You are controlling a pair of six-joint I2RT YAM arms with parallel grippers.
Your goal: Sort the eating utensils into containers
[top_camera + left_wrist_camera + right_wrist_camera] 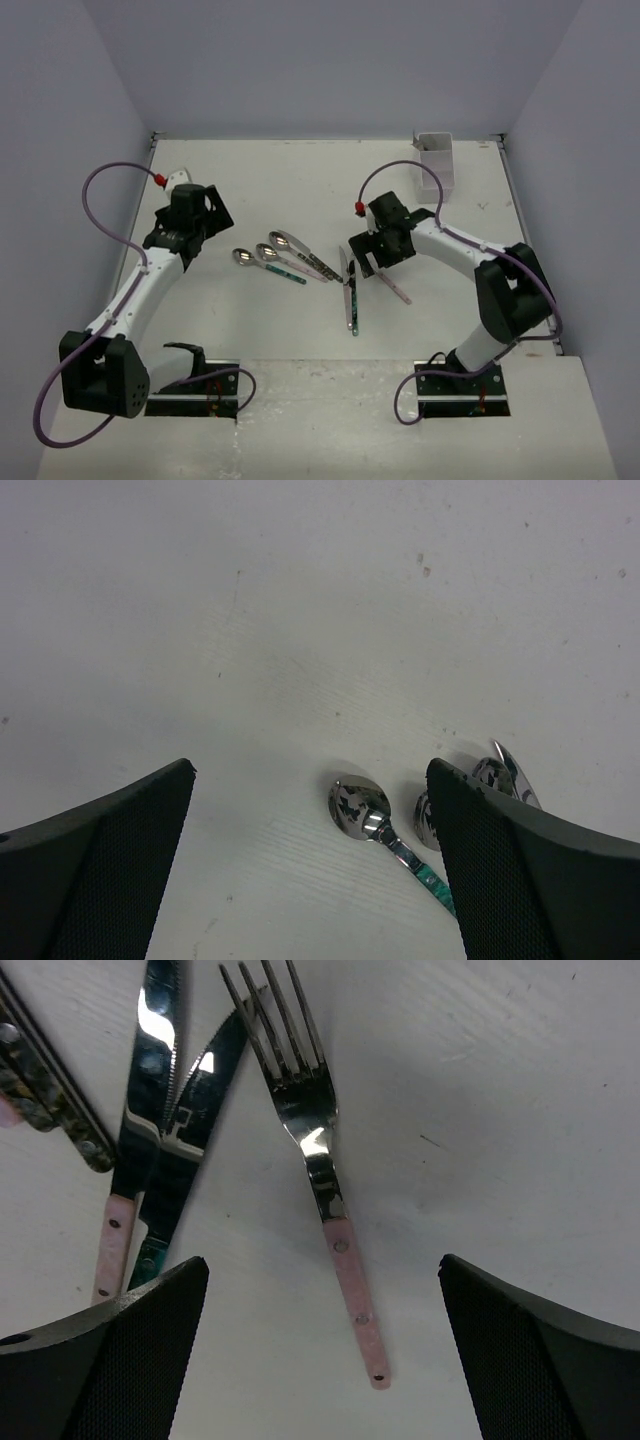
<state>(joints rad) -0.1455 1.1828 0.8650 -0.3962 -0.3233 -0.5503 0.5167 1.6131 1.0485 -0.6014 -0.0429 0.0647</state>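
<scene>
Task looks barely started. The small white rectangular plastic cutlery holder (437,160) stands at the far right of the white table (300,180), well apart from the loose cutlery. A utensil's end shows sticking out of its back left corner, though its inside is too small to read fully.

All the other utensils seen lie flat on the table, mid-area:
- Three shiny metal spoons in a row on the left. The nearest to the left arm is the teal-handled spoon (360,808); a second spoon (265,250) and a third spoon (281,239) lie just beside it.
- Pink-handled knife (150,1080) and teal-handled knife (190,1150) lie close together, blades overlapping or touching.
- Dark patterned handle (45,1095) lies at the left edge of the right wrist view; its head type cannot be told from there.
- Pink-handled metal fork (322,1160) lies just right of the knives, apart from them.

Left gripper (310,770): fingers spread wide, holding nothing, hovering near the spoon bowls.
Right gripper (322,1263): fingers spread wide, holding nothing, straddling the fork's pink handle from above, not touching it.

Judgement: at least one utensil is sorted already. The fork is the likely next pick, and everything on the table remains to be carried to the holder.
</scene>
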